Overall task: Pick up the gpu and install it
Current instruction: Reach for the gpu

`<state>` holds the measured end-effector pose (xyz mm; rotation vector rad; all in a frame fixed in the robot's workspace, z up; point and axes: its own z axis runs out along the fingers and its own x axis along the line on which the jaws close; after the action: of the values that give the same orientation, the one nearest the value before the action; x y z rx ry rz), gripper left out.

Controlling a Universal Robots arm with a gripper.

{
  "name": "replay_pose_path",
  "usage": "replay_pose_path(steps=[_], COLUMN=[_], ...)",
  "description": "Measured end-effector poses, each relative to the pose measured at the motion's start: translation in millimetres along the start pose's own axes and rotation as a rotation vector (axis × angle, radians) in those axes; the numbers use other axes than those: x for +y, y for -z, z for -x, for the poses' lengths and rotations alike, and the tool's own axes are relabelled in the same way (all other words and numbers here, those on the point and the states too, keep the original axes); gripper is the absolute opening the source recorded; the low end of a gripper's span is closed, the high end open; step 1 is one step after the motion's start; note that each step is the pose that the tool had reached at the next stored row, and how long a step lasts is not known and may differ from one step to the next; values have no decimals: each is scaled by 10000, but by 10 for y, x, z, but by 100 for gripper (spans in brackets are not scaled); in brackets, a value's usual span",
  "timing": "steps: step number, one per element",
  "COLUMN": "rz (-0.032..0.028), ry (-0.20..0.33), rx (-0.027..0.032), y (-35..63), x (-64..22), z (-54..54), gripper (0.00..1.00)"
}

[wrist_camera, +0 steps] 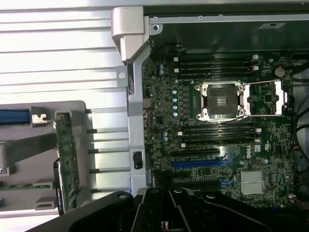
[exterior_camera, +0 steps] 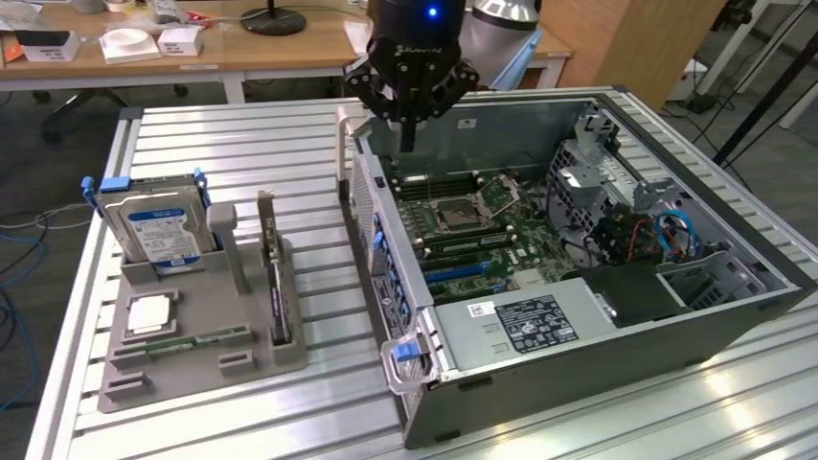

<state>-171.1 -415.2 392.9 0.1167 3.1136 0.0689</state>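
"Where's the end effector [exterior_camera: 409, 142]?"

"It's hanging over the open computer case [exterior_camera: 614, 383], above the case's corner on the holder's side, the one farther from the camera. Its fingers point straight down and are pinched together, with nothing between them."

"And the graphics card [exterior_camera: 272, 278]?"

"It's in the grey holder [exterior_camera: 192, 374], standing on its long edge in the slot along the side nearest the case. Nothing touches it, and the end effector is well apart from it."

"Where does the holder sit?"

"On the slatted metal worktop [exterior_camera: 256, 144], near the worktop's edge on the exterior view's left, toward the corner nearest the camera. The case fills the worktop's other side, lying open side up with its green motherboard [exterior_camera: 461, 225] showing."

"Anything else in the holder?"

"A silver hard drive [exterior_camera: 156, 228] with a blue label stands upright at the holder's far end. In the wrist view the card shows as a narrow green strip, with bare worktop slats between it and the case."
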Motion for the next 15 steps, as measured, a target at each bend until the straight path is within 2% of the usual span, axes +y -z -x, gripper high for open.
replay_pose_path(steps=[15], rz=[0], ry=[0], rx=[0], y=[5], x=[-39], z=[-119], gripper=[11])
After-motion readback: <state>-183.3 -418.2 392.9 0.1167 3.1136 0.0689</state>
